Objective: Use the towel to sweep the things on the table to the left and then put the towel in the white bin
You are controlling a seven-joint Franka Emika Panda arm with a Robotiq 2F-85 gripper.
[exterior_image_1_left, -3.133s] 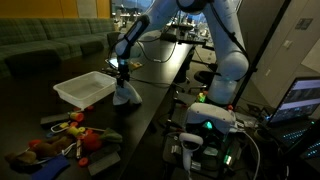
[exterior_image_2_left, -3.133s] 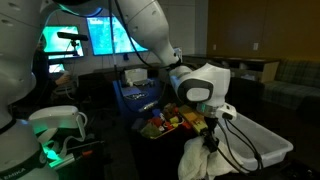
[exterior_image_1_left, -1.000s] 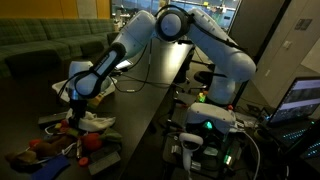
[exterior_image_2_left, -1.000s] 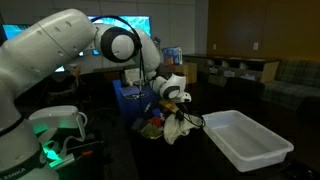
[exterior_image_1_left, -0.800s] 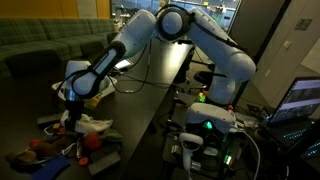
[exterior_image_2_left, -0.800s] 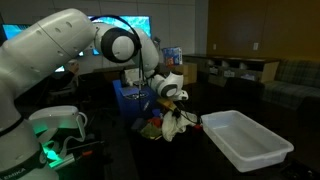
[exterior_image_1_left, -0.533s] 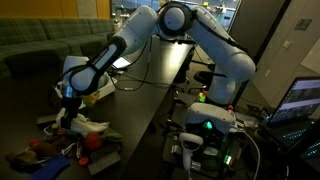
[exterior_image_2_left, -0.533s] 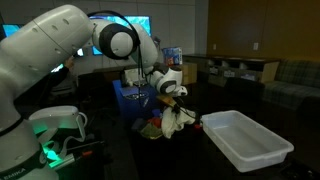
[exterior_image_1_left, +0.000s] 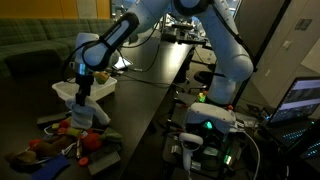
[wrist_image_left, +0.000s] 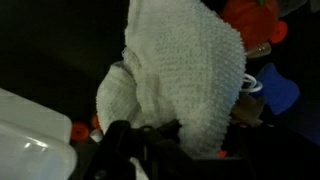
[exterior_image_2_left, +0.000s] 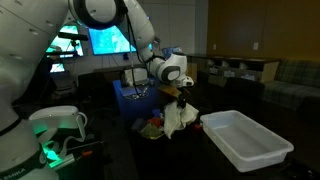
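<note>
My gripper (exterior_image_1_left: 82, 86) is shut on the white towel (exterior_image_1_left: 84, 110), which hangs from it above the dark table; both also show in an exterior view, the gripper (exterior_image_2_left: 181, 94) and the towel (exterior_image_2_left: 179, 116). In the wrist view the towel (wrist_image_left: 185, 75) fills the middle, pinched at the jaws (wrist_image_left: 165, 135). A pile of small colourful things (exterior_image_1_left: 70, 133) lies on the table below and beside the towel, also seen in an exterior view (exterior_image_2_left: 157, 128). The white bin (exterior_image_2_left: 243, 138) stands on the table a little apart from the towel; its rim shows behind the arm (exterior_image_1_left: 104, 86).
The table's edge (exterior_image_1_left: 140, 125) runs next to a stand with green-lit electronics (exterior_image_1_left: 207, 122). A sofa (exterior_image_1_left: 40, 45) is behind. A lit screen (exterior_image_2_left: 108, 38) stands beyond the pile.
The gripper has lifted the towel a little and carried it from beside the white bin to over the pile of things; the towel now hangs free.
</note>
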